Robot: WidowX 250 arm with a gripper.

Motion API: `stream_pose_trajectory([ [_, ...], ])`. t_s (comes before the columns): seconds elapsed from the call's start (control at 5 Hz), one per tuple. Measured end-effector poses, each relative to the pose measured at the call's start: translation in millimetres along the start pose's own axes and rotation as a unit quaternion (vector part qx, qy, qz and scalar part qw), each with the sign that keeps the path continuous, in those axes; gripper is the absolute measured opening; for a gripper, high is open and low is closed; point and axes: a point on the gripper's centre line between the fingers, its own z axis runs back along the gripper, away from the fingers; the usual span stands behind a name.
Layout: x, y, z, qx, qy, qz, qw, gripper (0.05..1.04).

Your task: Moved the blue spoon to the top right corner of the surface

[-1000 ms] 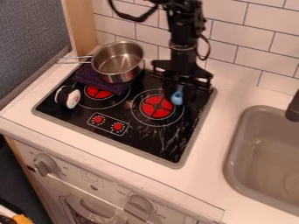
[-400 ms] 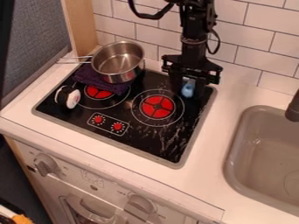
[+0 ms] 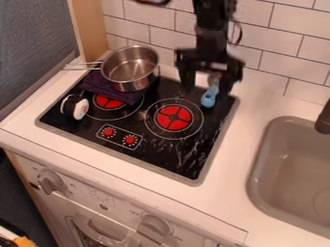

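Observation:
At the back right of the black stovetop (image 3: 213, 140), near its corner, lies the blue spoon (image 3: 209, 98), its rounded end toward the camera and its handle pointing to the back wall. The black gripper (image 3: 211, 83) hangs over the handle end from the top edge of the view, its two fingers spread on either side of the spoon. It is open, and the far end of the handle is partly hard to make out beneath it.
A metal pot (image 3: 130, 68) stands at the back left by a dark purple cloth (image 3: 111, 89). A black-and-white round object (image 3: 75, 107) sits at the left edge. The sink (image 3: 293, 169) is at right; a tiled wall (image 3: 274, 53) rises behind.
The spoon has shifted right, toward the stovetop's back right corner. The gripper has moved right as well, then risen a little off the surface with its fingers farther apart.

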Motion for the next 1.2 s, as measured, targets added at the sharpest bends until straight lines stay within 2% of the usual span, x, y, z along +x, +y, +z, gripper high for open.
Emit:
stream_pose_trajectory([
  [0.2,-7.2,2.2,25.8,0.008,-0.014,0.008,0.9998,1.000],
  [0.4,-13.7,1.7,25.0,0.004,-0.001,0.004,1.0000,1.000],
  [0.6,-18.0,4.1,26.5,0.013,0.015,-0.006,0.9998,1.000],
  [1.2,-18.0,4.1,26.5,0.013,0.015,-0.006,0.9998,1.000],
])
